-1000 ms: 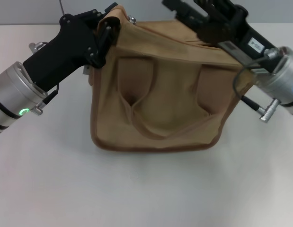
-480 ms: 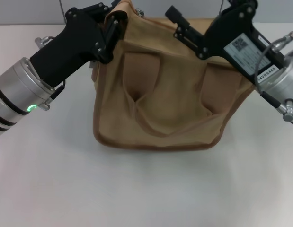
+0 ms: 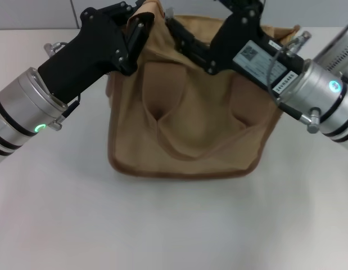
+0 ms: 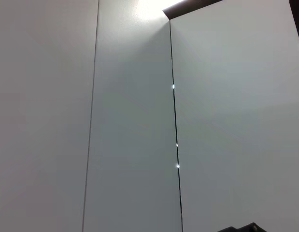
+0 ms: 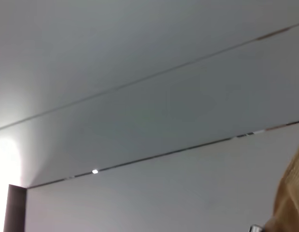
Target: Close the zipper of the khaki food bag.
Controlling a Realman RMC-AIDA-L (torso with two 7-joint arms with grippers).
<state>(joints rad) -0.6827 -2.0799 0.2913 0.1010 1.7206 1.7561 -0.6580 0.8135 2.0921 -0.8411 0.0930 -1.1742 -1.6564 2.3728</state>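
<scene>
The khaki food bag [image 3: 190,124] stands on the white table in the head view, its front face and a drooping strap handle [image 3: 182,152] towards me. My left gripper [image 3: 139,25] is at the bag's top left corner, shut on a pinch of the tan fabric there. My right gripper [image 3: 182,36] reaches in from the right and sits on the bag's top edge, left of the middle and close to the left gripper. The zipper lies on the top panel, hidden behind the front edge and the right gripper. A sliver of the bag's fabric [image 5: 290,203] shows in the right wrist view.
White table [image 3: 174,225] spreads in front of and beside the bag. Both arms cross above the bag's upper corners. The wrist views show mostly grey wall or ceiling panels [image 4: 139,121].
My right gripper has swept left along the bag's top, from about the middle to left of the middle. The left gripper has kept its hold on the corner.
</scene>
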